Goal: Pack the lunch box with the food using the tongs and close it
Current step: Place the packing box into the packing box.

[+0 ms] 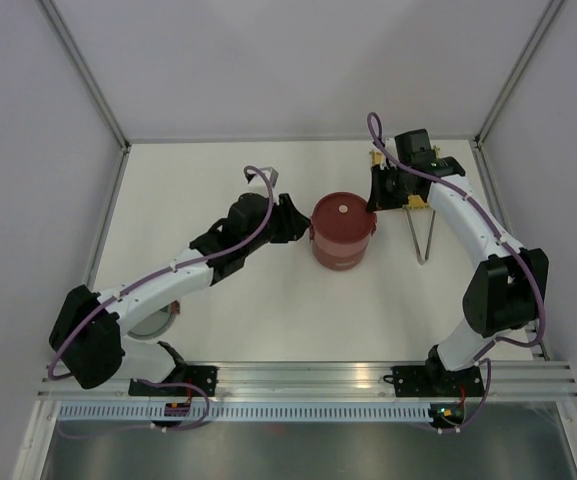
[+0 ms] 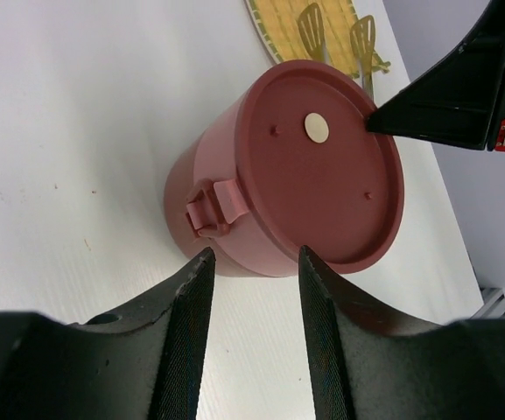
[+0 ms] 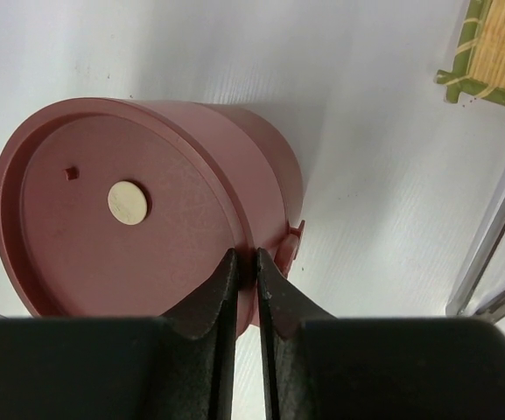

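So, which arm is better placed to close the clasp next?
Probably left. The left end effector stands open, facing the clasp on the lunch box; the right end effector is nearly shut at its rim.

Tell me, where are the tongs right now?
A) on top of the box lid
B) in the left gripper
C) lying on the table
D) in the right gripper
C: the tongs lie loose on the table, just right of the box.
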Robot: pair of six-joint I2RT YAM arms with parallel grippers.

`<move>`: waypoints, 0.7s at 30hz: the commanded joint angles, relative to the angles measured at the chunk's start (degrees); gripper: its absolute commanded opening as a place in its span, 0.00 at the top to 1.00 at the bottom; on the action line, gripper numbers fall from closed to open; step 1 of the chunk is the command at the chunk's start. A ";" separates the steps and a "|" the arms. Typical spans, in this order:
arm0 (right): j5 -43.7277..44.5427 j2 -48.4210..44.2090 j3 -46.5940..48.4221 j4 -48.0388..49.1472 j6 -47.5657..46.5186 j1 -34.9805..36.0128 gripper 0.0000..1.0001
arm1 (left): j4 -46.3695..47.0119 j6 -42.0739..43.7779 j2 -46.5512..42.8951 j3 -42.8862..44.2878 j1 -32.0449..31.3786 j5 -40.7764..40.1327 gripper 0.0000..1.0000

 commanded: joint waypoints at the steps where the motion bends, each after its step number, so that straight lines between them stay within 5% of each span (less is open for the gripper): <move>1: -0.14 1.85 1.45 -0.71 -1.62 1.22 0.82 | -1.23 -2.57 1.67 3.15 0.20 0.71 0.51; 8: 0.48 1.85 3.02 -0.45 -2.85 1.22 0.67 | -3.26 -11.52 4.66 2.89 4.92 -2.90 0.53; 13: -0.05 1.24 7.68 -0.97 -0.49 1.22 0.46 | 3.32 -14.62 7.38 0.43 11.44 5.53 0.57; 21: 2.23 1.67 18.22 -8.61 0.93 2.01 0.38 | 7.82 -9.61 12.83 3.68 12.51 18.27 0.56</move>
